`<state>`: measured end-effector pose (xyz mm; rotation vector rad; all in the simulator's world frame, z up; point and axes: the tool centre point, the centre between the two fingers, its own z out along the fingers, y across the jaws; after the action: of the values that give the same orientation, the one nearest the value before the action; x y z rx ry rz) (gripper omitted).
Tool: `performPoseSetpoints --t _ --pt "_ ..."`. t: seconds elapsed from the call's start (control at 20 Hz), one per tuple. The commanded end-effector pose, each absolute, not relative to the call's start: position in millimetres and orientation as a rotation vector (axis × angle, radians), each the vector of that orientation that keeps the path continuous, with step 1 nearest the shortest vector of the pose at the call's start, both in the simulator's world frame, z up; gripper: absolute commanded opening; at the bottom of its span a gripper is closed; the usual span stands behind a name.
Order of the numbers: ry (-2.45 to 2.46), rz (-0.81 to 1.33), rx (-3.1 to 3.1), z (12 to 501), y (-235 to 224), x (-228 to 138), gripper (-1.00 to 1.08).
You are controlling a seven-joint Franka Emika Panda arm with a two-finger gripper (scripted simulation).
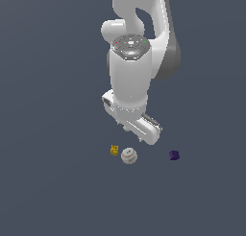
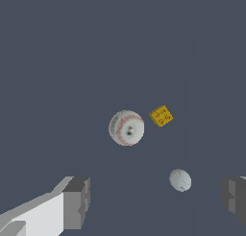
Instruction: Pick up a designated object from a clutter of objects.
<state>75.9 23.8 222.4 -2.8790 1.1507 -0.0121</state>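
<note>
Nearest the wrist camera, the claw (image 2: 153,201) is being held wide open, its two grey fingertips (image 2: 77,201) standing well apart, and nothing is being gripped between them. In the exterior view the claw (image 1: 139,127) is hanging above the counter (image 1: 57,182), clear of every item.

Just beyond the fingertips, the small pale grey ball (image 2: 180,180) is lying inside the span of the open jaws, off towards one finger. It cannot be made out in the exterior view, and is probably being hidden there by the arm.

Farther out, the white baseball (image 2: 126,128) with red stitching is resting on the counter, ahead of the claw's centre line and not yet between the fingers. This is the relation on which the coming move is judged to turn: the claw is needing to be carried forward over the baseball (image 1: 129,156) before being lowered, so that the grey ball is left outside the grip.

Just beside the baseball, the yellow block (image 2: 161,116) is sitting apart from it by a narrow gap; that side is the tight one. The dark purple cube (image 1: 174,155) is lying well apart towards the exterior view's right. Open counter is surrounding the group elsewhere.
</note>
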Motion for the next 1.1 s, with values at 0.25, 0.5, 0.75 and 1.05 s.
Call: performPoseSetpoints --t 0.25,0.5,0.75,1.05 --pt "1.430 -0.002 -2.763 184.1 25.7 86.7 1.00" --pt "1.608 0.002 -2.673 157.9 26.7 92.3 1.00" --pt "1.770 0.003 -2.580 133.1 27.4 96.3 1.00" --pt "1.903 0.002 -2.493 111.7 27.9 98.9 1.00"
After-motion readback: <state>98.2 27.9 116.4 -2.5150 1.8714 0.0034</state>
